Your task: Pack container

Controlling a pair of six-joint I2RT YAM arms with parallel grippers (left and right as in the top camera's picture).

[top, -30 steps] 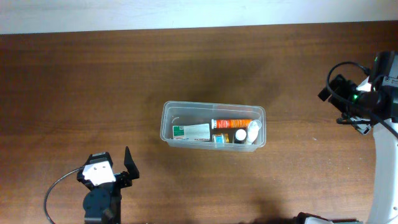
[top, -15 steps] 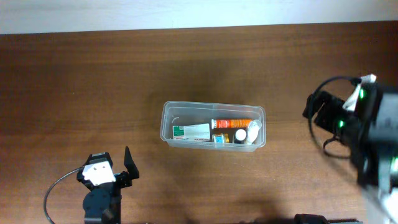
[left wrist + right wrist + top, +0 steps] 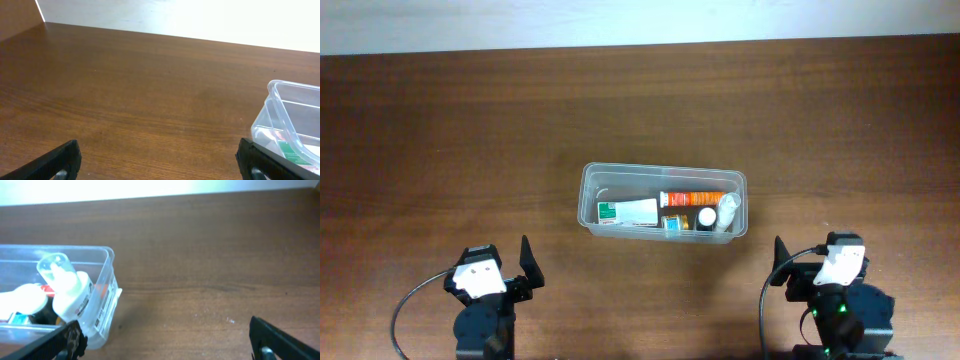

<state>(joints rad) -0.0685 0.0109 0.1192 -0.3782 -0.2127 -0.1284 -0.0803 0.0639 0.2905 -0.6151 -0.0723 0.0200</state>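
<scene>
The clear plastic container (image 3: 590,190) stands at the middle of the table. Inside lie a white-and-green tube (image 3: 628,212), an orange tube (image 3: 690,198), a white bottle (image 3: 725,213), a dark bottle with a white cap (image 3: 706,217) and a small blue-and-yellow item (image 3: 672,225). My left gripper (image 3: 495,265) is open and empty near the front left, well short of the container, whose left corner shows in the left wrist view (image 3: 280,107). My right gripper (image 3: 815,262) is open and empty at the front right. The right wrist view shows the container's right end (image 3: 102,300) and the white bottle (image 3: 67,287).
Brown wooden table (image 3: 440,130) all round the container. A pale wall runs along the far edge (image 3: 620,20). A cable (image 3: 405,310) loops beside the left arm's base.
The right arm has swung from the far right edge of the table down to the front right, its gripper now facing the far edge of the table. The left arm and the container's contents have not moved.
</scene>
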